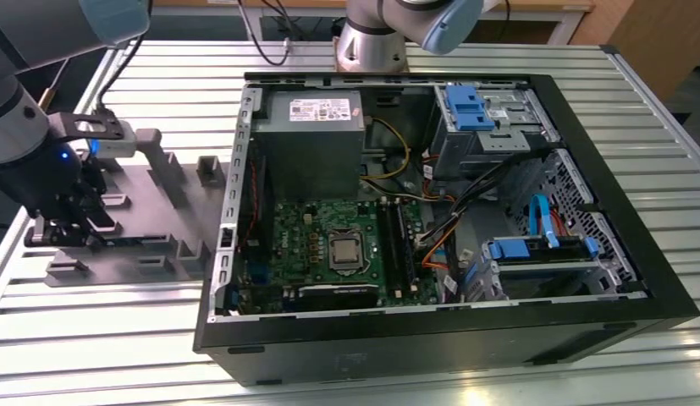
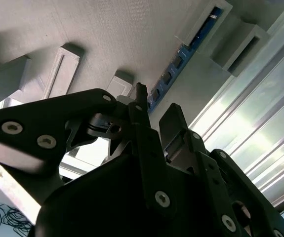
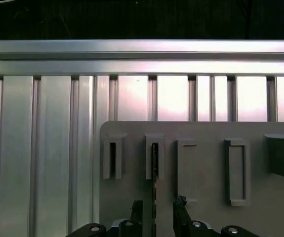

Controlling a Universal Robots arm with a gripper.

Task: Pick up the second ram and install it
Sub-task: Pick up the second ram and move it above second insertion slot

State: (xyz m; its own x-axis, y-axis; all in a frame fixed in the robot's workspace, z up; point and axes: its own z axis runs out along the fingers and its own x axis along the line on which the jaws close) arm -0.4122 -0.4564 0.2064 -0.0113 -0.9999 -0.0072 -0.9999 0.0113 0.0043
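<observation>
The second ram (image 2: 181,58) is a thin blue-green stick standing on edge in a slot of the grey fixture (image 1: 157,203), which lies at the exterior view's left beside the open computer case (image 1: 440,330). In the first wrist view the ram (image 3: 154,165) shows as a dark narrow edge. My gripper (image 1: 69,227) hangs low over the fixture, open. Its two black fingertips (image 3: 137,207) stand on either side of the stick's near end, with a gap on each side. In the second wrist view my gripper (image 2: 156,106) straddles the same end.
The green motherboard (image 1: 316,245) lies inside the case, with memory slots (image 1: 397,249) beside the processor. A grey power supply (image 1: 310,127) sits above it, and drive cages with blue clips (image 1: 485,110) are at the exterior view's right. Everything rests on a ribbed aluminium table (image 1: 90,338).
</observation>
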